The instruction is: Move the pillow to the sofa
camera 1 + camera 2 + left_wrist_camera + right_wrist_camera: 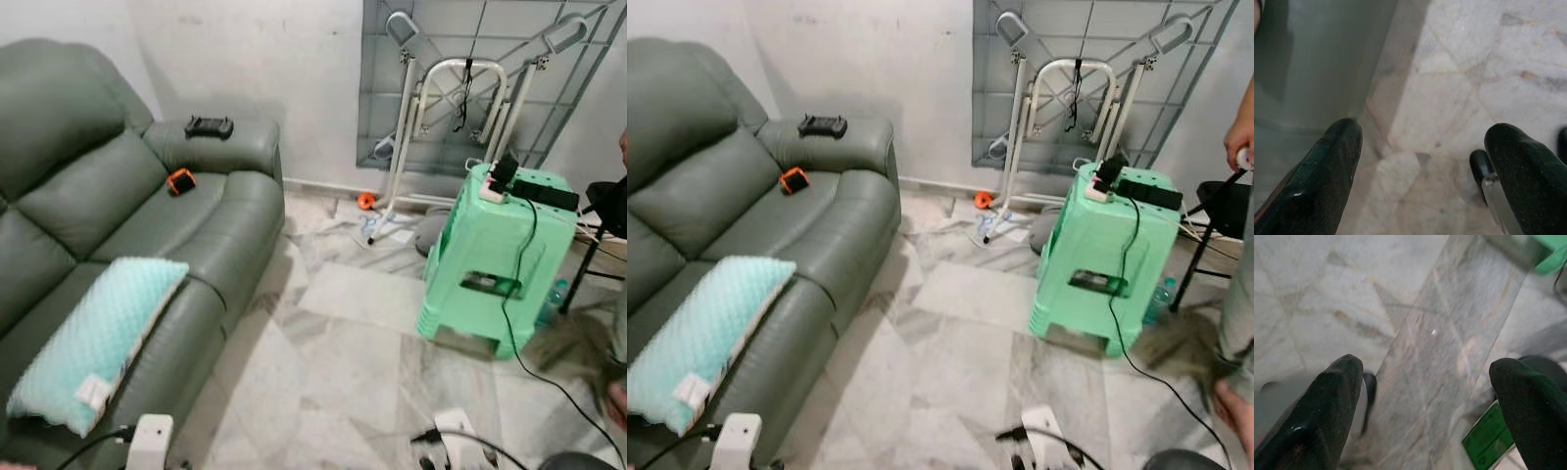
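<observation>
Mint-green, dimpled fabric: one pillow [98, 338] lies flat on the front seat cushion of the grey-green leather sofa [211, 230], one long edge running along the seat's front lip, a white tag at its near corner. It is already on the sofa.

Left gripper [1422, 166]: both black fingers spread wide, nothing between them. It hangs over the marble floor [333, 362] just beside the sofa's front face; the pillow is above it on the seat, apart from it, no contact.

Right gripper [1425, 406]: fingers likewise spread, empty, over the floor further out from the sofa, well apart from the pillow.

Count, placed relative to the sofa:
- 1 small orange-and-black object [180, 181] on the seat cushion beyond the pillow, near the armrest.
- 1 black device [209, 126] on top of the armrest.
- 1 green plastic stool [490, 255] out on the floor, well apart from the sofa's arm end. It carries a black box [544, 194] and a white plug block, with a black cable [519, 323] trailing down to the floor.
- 1 white folding frame [446, 108] leaning at the wall beyond the sofa, beside the stool, in front of a grey grid panel.
- 1 small orange item [365, 201] on the floor by the frame's foot.
- 1 person [1239, 274], partly seen, on the far side of the stool from the sofa.
</observation>
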Robot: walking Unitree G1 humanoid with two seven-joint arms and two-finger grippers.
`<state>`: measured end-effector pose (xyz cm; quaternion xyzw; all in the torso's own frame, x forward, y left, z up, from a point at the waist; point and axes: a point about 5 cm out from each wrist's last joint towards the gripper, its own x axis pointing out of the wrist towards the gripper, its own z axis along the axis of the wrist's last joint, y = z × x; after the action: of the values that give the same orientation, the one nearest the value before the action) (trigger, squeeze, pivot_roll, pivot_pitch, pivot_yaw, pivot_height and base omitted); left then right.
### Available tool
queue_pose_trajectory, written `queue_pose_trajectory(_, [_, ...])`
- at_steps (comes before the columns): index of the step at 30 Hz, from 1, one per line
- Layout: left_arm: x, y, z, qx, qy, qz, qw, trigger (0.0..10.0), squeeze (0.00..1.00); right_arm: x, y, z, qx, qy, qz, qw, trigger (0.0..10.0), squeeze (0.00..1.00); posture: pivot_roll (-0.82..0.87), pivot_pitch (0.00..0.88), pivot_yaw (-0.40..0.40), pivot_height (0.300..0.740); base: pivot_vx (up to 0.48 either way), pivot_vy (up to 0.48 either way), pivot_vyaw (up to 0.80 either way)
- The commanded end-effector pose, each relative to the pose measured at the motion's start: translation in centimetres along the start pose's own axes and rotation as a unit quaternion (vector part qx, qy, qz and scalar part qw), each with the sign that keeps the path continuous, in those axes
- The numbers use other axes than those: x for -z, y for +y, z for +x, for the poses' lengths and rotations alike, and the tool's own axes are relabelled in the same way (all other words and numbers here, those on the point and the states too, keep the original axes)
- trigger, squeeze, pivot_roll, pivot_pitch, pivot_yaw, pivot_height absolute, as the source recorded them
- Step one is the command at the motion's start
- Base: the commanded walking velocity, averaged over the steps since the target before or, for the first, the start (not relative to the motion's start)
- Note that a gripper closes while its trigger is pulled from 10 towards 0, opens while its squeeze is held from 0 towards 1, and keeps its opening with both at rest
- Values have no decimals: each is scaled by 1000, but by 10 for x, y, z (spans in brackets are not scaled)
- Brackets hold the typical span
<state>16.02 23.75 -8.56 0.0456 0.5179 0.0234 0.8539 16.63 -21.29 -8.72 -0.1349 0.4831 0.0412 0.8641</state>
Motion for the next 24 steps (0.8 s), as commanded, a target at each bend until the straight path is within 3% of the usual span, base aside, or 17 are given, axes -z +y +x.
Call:
queue_pose_trajectory(1, [-15,-5,2,3,-21,8,1000,10000,0,2,-8,-1,8,7,-5,1000,10000,0,-212,0,73,740,435,0,0])
queue_pose_trajectory(11, [-19,-15,3,10,-19,10,1000,10000,0,5,-4,-1,1,12,-17,1000,10000,0,-211,0,71,740,420,0,0])
queue_pose_trajectory(20, [-18,-13,3,9,-17,9,1000,10000,0,7,-2,-1,-3,17,-24,1000,10000,0,-211,0,69,740,396,0,0])
queue_pose_trajectory(24, [-18,-13,3,8,-16,11,1000,10000,0,7,-2,-1,-4,18,-24,1000,10000,0,-212,0,68,740,369,0,-591])
